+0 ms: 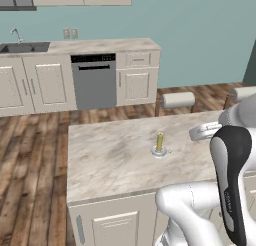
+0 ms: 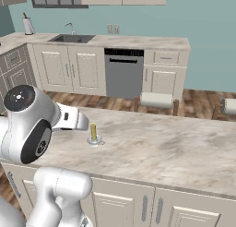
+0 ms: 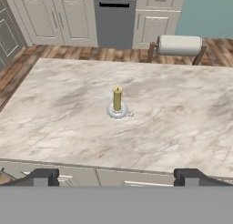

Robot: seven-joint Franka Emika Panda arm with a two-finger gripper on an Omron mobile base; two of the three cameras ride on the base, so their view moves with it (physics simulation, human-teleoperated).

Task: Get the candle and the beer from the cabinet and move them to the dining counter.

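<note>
The candle (image 1: pixel 159 142) (image 2: pixel 93 133) (image 3: pixel 117 101), pale yellow in its small silver dish, stands upright on the dining counter (image 1: pixel 110 160) (image 2: pixel 175 152) (image 3: pixel 182 123), near the middle of the marbled top. My gripper (image 3: pixel 116 178) is open and holds nothing. It hangs back from the candle, over the counter's near edge, with its fingertips (image 3: pixel 42 176) spread wide. The beer and the cabinet are out of view.
Two white-cushioned stools (image 1: pixel 177 99) (image 2: pixel 156 100) (image 3: pixel 179 45) stand along the counter's far side. Beyond the wooden floor, a run of cream cabinets holds a grey dishwasher (image 1: pixel 93 80) (image 2: pixel 123 73) and a sink (image 2: pixel 71 38).
</note>
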